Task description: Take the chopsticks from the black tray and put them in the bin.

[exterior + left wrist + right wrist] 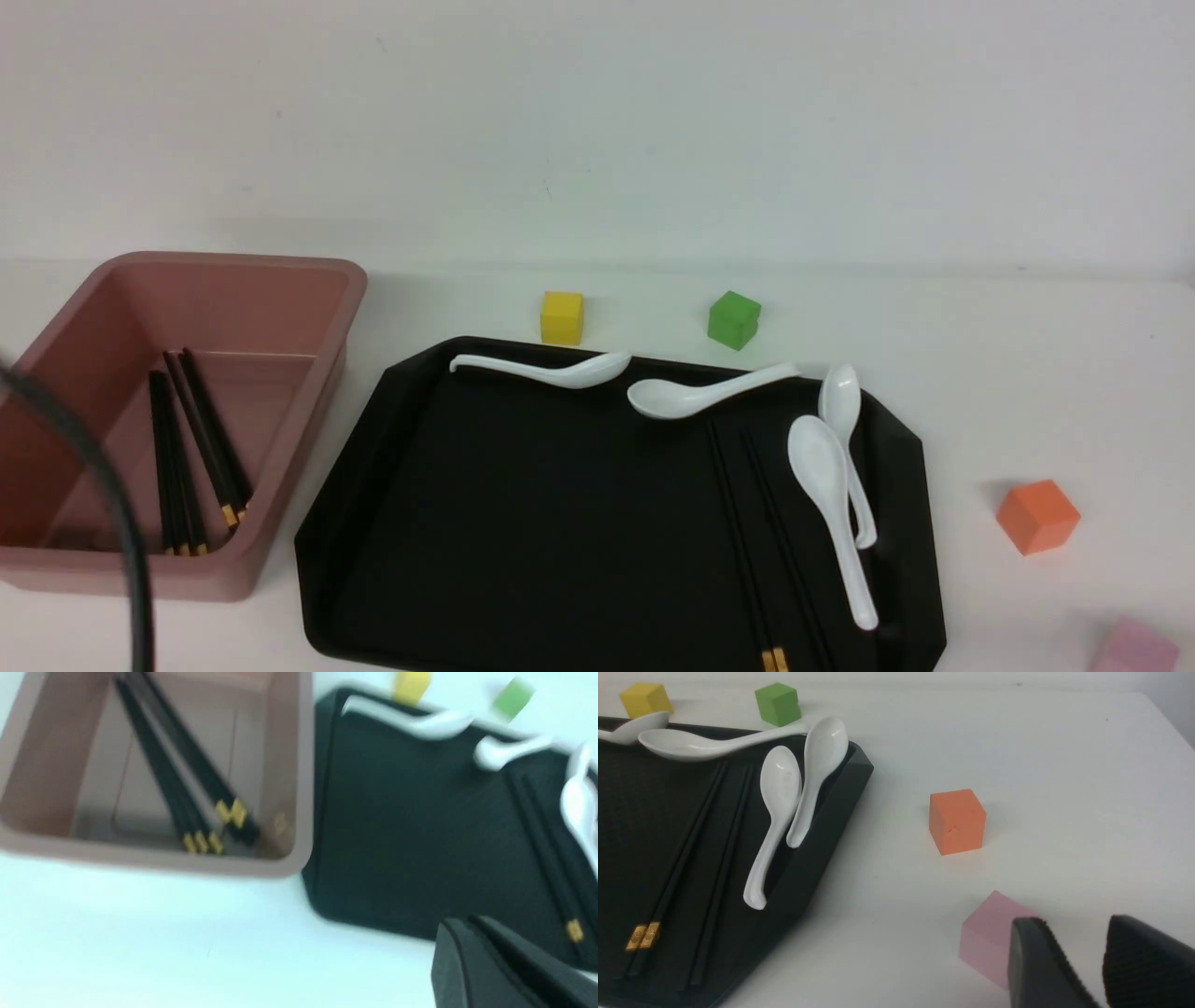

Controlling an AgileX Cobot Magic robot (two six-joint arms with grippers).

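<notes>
The black tray [523,523] lies in the middle of the table. Three chopsticks [761,532] lie on its right part, two with gold bands toward me; they also show in the right wrist view [691,844] and in the blurred left wrist view [546,858]. The pink bin [308,401] stands left of the tray with several chopsticks [191,448] inside. My left gripper [462,926] is shut and empty, above the tray's near left edge. My right gripper [1073,926] is open and empty, over the table right of the tray, by a pink block [990,938]. Neither gripper shows in the front view.
Several white soup spoons [826,485] lie along the tray's far and right sides. A yellow block [562,317] and a green block [734,319] stand behind the tray. An orange block [1037,515] and the pink block [1134,649] sit to its right. A black cable [103,495] crosses the bin's near left.
</notes>
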